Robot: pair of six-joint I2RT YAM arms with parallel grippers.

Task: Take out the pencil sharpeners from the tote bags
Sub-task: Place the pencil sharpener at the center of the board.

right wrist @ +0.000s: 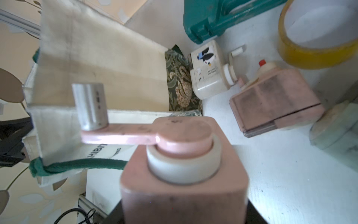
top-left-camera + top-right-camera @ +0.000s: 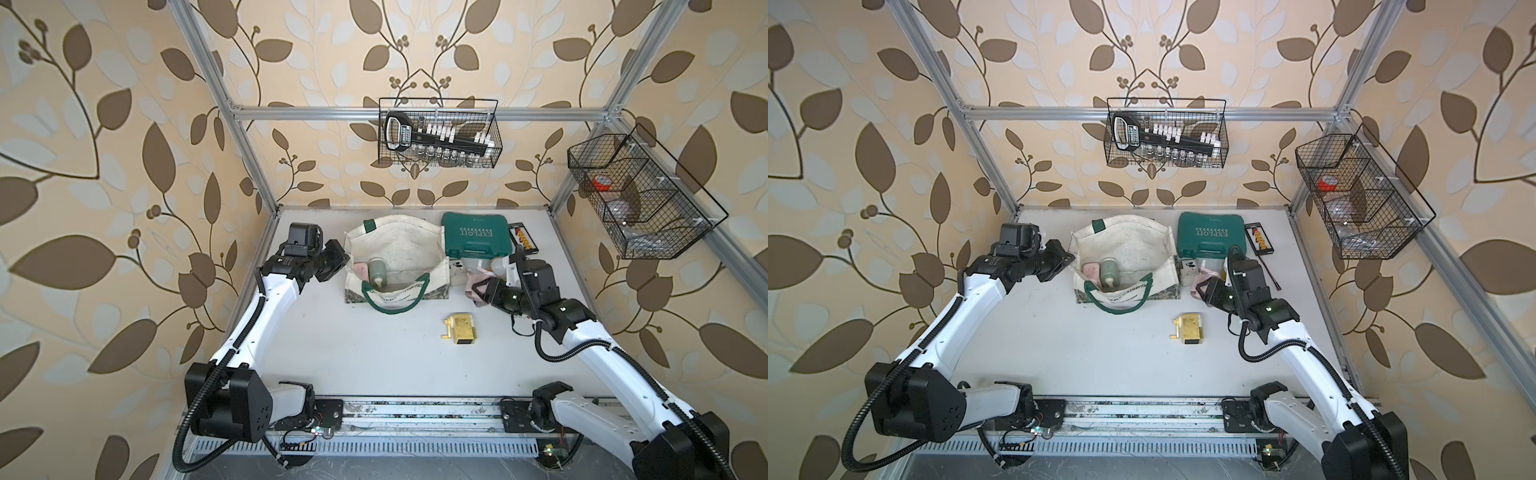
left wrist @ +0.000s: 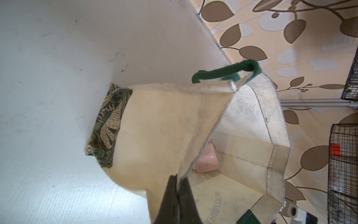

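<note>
Grippers busy — the right gripper [image 2: 481,291] is clamped on a pink sharpener [image 1: 184,174] just beside the bag [image 2: 399,237], and the left gripper [image 3: 178,186] pinches the bag's cloth rim tight.
It should go down flat on the table [image 2: 332,353] near the yellow sharpener [image 2: 459,328], with its long crank [image 1: 120,133] clear of the cream sharpener [image 1: 209,77] — hard, smooth, boxy plastic may slip. Soft floppy cloth needs holding open; a second pink sharpener [image 2: 360,270] and a green sharpener [image 2: 378,270] sit inside.

Tote bag [image 2: 395,245]: cream canvas, dark green handles, dark green floral bottom band
Tool case [image 2: 476,239]: teal
Table sharpener [image 2: 459,328]: yellow
Crank sharpener [image 1: 184,174]: pink body, silver knob
Tape roll [image 1: 313,56]: yellow
Wallpaper [image 2: 124,166]: beige, brown leaves
</note>
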